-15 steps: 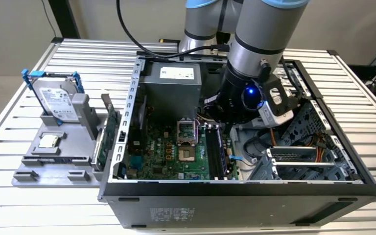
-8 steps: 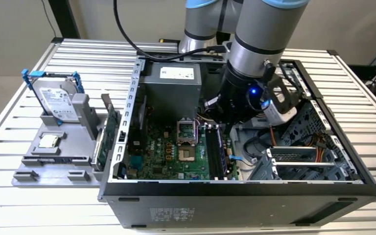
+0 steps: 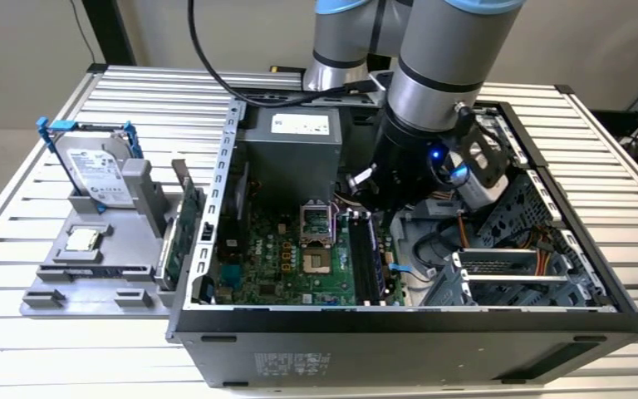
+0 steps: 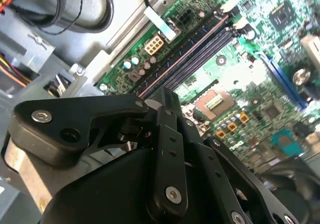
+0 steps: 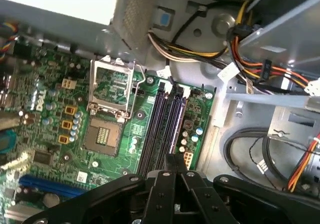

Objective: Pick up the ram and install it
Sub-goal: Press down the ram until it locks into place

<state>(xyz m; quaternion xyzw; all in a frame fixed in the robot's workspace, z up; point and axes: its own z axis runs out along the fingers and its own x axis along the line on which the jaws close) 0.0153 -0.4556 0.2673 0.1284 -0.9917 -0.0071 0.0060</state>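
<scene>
Jaws together, clamping nothing visible, gripper [image 5: 174, 160] poised over motherboard [image 5: 55, 114] memory slots [image 5: 162, 126]

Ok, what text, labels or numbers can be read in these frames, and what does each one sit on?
No text here can be quoted with confidence.
Label on the hard drive: print too small to read.
White sticker on the power supply: blurred.
Label on the front of the case: too small to read.
White lettering and part markings on the motherboard: a sideways logo and tiny codes, not clear enough to quote.
</scene>
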